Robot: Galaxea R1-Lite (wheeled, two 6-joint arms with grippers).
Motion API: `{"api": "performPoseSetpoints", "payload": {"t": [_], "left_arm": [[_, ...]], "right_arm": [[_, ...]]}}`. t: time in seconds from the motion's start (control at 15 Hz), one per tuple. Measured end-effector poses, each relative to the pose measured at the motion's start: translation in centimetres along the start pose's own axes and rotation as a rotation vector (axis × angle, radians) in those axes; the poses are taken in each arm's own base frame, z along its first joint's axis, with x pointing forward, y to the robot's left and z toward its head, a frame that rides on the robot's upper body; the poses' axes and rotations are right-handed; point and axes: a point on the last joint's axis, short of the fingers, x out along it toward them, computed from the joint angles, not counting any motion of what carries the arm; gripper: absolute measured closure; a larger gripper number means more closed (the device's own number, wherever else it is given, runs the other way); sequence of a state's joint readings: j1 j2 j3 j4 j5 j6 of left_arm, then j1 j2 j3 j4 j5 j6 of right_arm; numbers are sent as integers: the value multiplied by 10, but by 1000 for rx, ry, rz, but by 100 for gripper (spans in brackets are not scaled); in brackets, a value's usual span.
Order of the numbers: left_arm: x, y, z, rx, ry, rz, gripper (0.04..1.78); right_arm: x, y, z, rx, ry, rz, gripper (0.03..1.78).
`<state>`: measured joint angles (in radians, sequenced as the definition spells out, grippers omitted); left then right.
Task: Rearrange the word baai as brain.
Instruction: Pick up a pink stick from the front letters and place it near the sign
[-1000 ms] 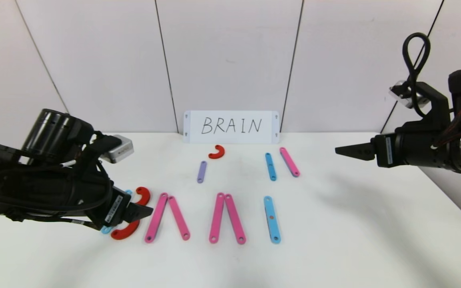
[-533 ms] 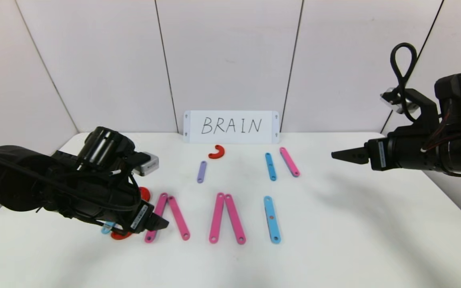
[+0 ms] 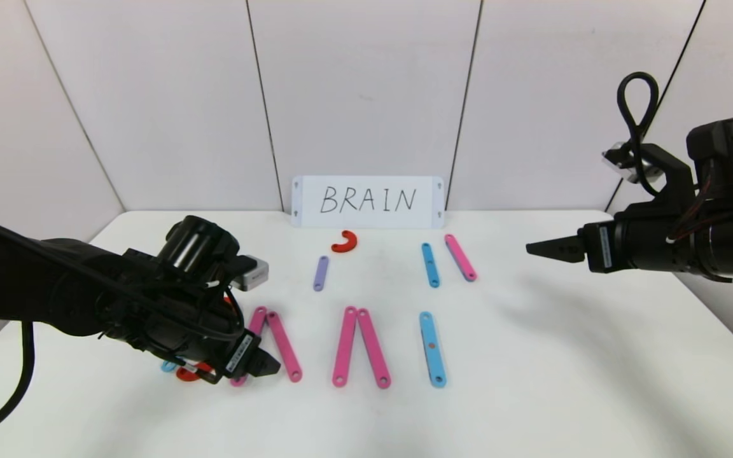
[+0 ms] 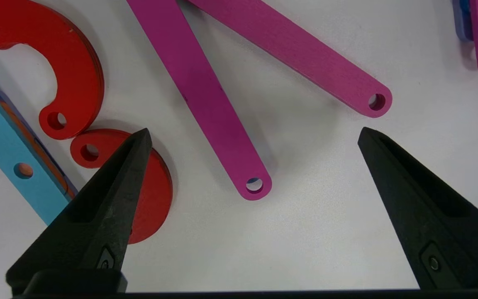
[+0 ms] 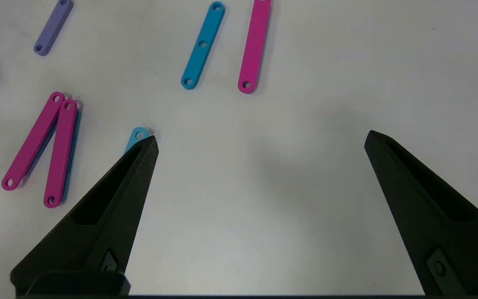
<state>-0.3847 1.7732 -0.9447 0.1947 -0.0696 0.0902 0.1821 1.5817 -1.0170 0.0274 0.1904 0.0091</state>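
Now, my left hand: spread wide and grasping nothing, low over the near-left part of the desk.
Between its fingers: the holed end of one pink strip lies just ahead of the gap, and a second pink strip slants off beside it; the two meet at their far ends as a peaked letter.
Beside one fingertip: a red curved piece partly under it, a second red curve just beyond, almost touching the first, and a blue strip along their outer side.
Word: laid flat in a row on the desk, running from my left hand toward my right: red curves with blue strip, pink pair, another pink pair, then a lone blue strip.
Spare pieces: farther off than the row, a purple strip, a small red curve, a blue strip and a pink strip.
Card: reads BRAIN, standing at the desk's far edge.
My right hand: fingers spread, empty, raised above the desk's right side, well apart from the word.
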Motion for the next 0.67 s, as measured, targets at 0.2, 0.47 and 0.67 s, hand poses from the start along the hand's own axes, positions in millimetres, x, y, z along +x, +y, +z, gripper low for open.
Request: {"api": "performPoseSetpoints", "payload": {"t": [0.2, 0.47, 0.67], "left_arm": [[6, 1, 1, -11, 15, 22, 8], [12, 1, 1, -18, 30, 24, 8], [16, 2, 1, -32, 40, 26, 8]], "right_arm": [[0, 0, 0, -1, 0, 0, 7], [3, -1, -1, 0, 8, 0, 7], [4, -1, -2, 1, 11, -1, 7]]}}
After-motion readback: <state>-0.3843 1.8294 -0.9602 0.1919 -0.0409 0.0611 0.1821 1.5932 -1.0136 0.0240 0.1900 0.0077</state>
